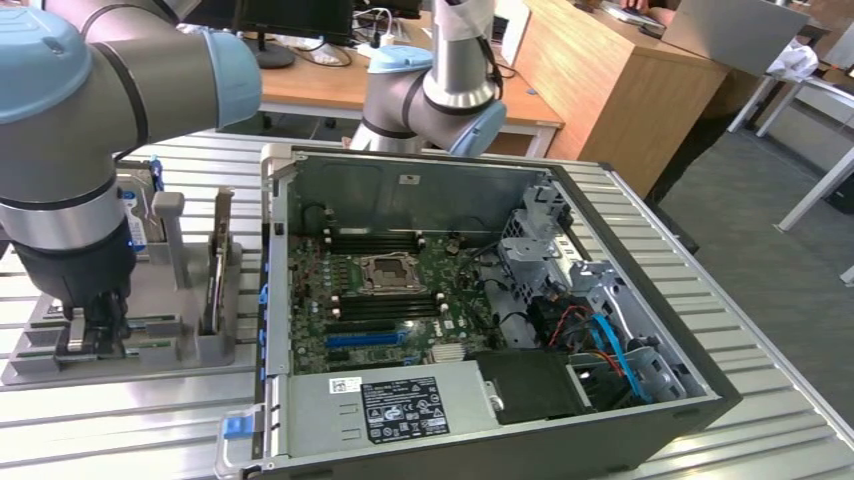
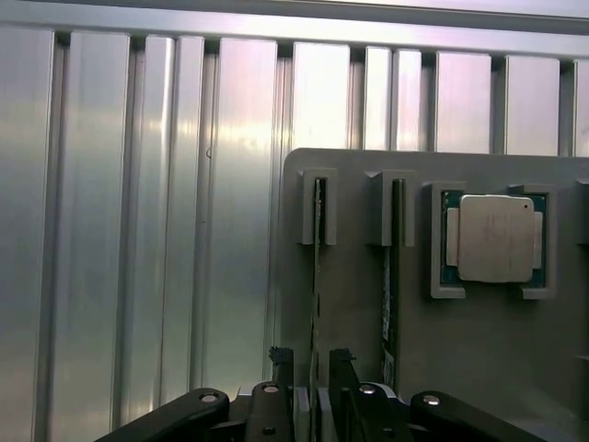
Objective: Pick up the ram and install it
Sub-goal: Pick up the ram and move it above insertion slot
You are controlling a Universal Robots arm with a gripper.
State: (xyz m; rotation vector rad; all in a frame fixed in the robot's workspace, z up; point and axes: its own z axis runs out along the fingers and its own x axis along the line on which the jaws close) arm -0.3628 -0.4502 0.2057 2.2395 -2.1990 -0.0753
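Note:
A ram stick (image 2: 317, 241) stands on edge in a slot of the grey holder (image 2: 359, 304), and a second ram stick (image 2: 395, 249) stands in the slot beside it. My gripper (image 2: 311, 361) is open, and its two dark fingertips (image 2: 280, 361) straddle the middle of the first stick without clamping it. In the exterior view the gripper (image 1: 94, 328) hangs low over the grey holder (image 1: 174, 345) at the exterior view's left, and a thin upright stick (image 1: 216, 262) stands in the holder to its right. The open computer case (image 1: 627, 440) shows its motherboard (image 1: 387, 290) with dark memory slots (image 1: 380, 243).
A square silver processor chip (image 2: 497, 238) lies in a pocket of the holder past the sticks. A hard drive (image 1: 134, 215) stands behind my arm. The case's power supply (image 1: 387, 405) and drive cage (image 1: 541, 235) border the motherboard. Everything rests on a slatted aluminium table (image 1: 107, 420).

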